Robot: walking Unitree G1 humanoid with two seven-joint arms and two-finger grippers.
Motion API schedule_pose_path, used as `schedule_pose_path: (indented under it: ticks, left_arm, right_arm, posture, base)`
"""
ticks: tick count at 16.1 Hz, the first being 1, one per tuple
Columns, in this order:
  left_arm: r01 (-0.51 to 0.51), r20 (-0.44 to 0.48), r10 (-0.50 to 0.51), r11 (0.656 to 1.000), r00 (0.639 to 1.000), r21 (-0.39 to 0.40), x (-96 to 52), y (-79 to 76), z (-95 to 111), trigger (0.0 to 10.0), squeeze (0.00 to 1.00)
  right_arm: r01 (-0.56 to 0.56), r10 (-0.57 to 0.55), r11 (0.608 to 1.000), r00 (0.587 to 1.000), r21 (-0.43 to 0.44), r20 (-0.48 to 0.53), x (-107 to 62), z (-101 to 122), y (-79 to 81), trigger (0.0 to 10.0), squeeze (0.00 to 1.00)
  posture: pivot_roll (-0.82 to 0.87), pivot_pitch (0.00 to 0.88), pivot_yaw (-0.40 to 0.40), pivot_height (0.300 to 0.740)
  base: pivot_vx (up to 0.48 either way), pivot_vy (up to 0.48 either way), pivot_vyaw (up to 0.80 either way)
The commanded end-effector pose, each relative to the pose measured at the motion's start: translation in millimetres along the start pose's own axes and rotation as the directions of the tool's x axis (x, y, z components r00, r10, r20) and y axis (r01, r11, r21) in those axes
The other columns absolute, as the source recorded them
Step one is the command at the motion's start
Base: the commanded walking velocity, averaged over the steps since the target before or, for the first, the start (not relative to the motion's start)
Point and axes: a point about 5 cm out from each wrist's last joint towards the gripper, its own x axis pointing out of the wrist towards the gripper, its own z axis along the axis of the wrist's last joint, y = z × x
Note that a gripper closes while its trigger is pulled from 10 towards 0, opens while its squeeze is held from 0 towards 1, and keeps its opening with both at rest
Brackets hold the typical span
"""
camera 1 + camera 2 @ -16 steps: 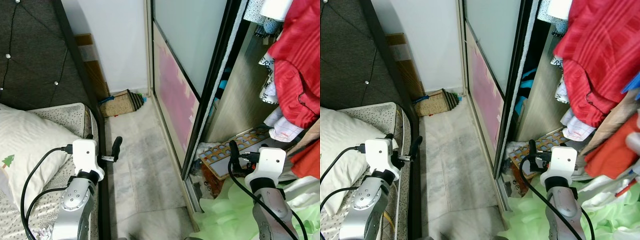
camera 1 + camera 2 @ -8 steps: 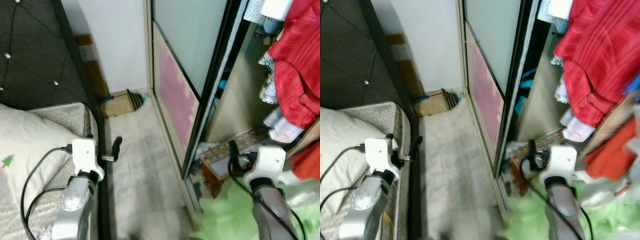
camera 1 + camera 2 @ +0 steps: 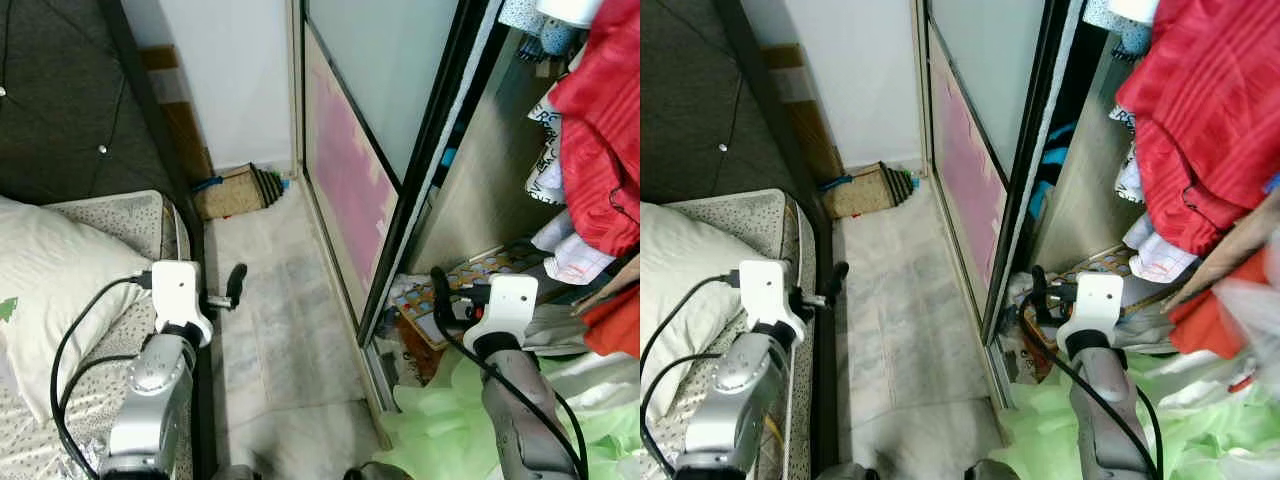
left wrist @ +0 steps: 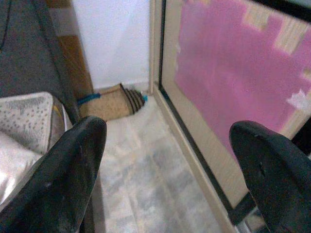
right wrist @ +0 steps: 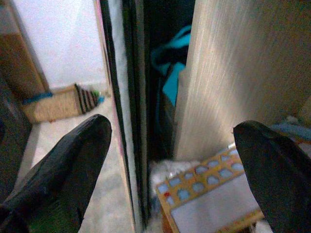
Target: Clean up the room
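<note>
My left gripper (image 3: 235,284) hangs open beside the bed's edge, above the pale tiled floor (image 3: 285,320); its wrist view has nothing between the spread fingers (image 4: 73,170). My right gripper (image 3: 440,300) is open too, at the foot of the open wardrobe, just above a tan board with blue squares (image 5: 214,194). Light green fabric (image 3: 450,420) lies crumpled on the floor under my right arm. Red clothes (image 3: 600,150) hang in the wardrobe at the upper right, with white and patterned garments beside them.
A sliding wardrobe door (image 3: 370,130) with pink panels stands on the floor strip's right side. A woven straw bag (image 3: 235,190) lies against the white far wall. On the left are the bed, a white pillow (image 3: 50,290) and a dark tufted headboard (image 3: 60,90).
The whole picture has shifted a little, so my head moved. Both grippers stay open and hold nothing; the blur of half a second ago is gone.
</note>
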Motion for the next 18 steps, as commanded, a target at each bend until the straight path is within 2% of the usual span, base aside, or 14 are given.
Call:
schedule_pose_path:
  ticks: [1,2,4,6,11,14,18]
  left_arm:
    - [-0.009,-0.030,0.009,1.000,1.000,0.011,-4.8,2.4,-5,10.0,0.00]
    - [-0.015,-0.056,0.016,0.999,0.998,0.032,-11.1,4.9,-10,10.0,0.00]
    - [-0.019,-0.065,0.019,1.000,0.998,-0.006,-12.4,4.7,-11,10.0,0.00]
    - [-0.023,-0.062,0.020,0.999,0.998,-0.043,-11.6,4.7,-8,10.0,0.00]
    - [-0.021,-0.083,0.013,0.995,0.996,-0.093,-14.1,-1.0,-7,10.0,0.00]
    - [0.036,-0.036,-0.035,0.999,0.999,0.027,-10.4,-8.1,5,10.0,0.00]
    - [-0.048,-0.007,0.048,0.995,0.999,0.085,-10.9,1.9,15,10.0,0.00]
  right_arm:
    - [0.008,-0.008,1.000,0.998,-0.012,-0.063,-5.2,-13,-2.4,10.0,0.00]
    - [0.009,-0.009,1.000,0.997,-0.003,-0.080,-9.2,-16,-5.3,10.0,0.00]
    - [-0.026,0.026,1.000,0.997,-0.003,-0.075,-6.4,-14,-3.2,10.0,0.00]
    - [-0.058,0.056,0.998,0.996,-0.027,-0.064,-2.5,-10,2.8,10.0,0.00]
    - [-0.061,0.061,0.998,0.997,0.001,-0.057,-2.6,-7,5.0,10.0,0.00]
    - [-0.081,0.080,0.997,0.997,-0.004,-0.020,1.4,1,5.0,10.0,0.00]
    - [-0.075,0.075,0.997,0.997,0.018,0.006,4.6,9,6.9,10.0,0.00]
  posture:
    - [-0.01,0.163,0.006,0.740]
    - [-0.01,0.170,0.006,0.740]
    - [-0.01,0.179,0.000,0.740]
    - [0.00,0.181,-0.003,0.740]
    - [-0.01,0.189,-0.003,0.740]
    - [0.01,0.199,0.003,0.740]
    - [0.00,0.220,0.007,0.740]
  base:
    - [0.000,0.000,0.00]
    - [0.000,0.000,0.00]
    - [0.000,0.000,0.00]
    - [0.000,0.000,0.80]
    - [0.000,0.000,0.80]
    - [0.000,0.000,0.72]
    - [0.000,0.000,0.80]
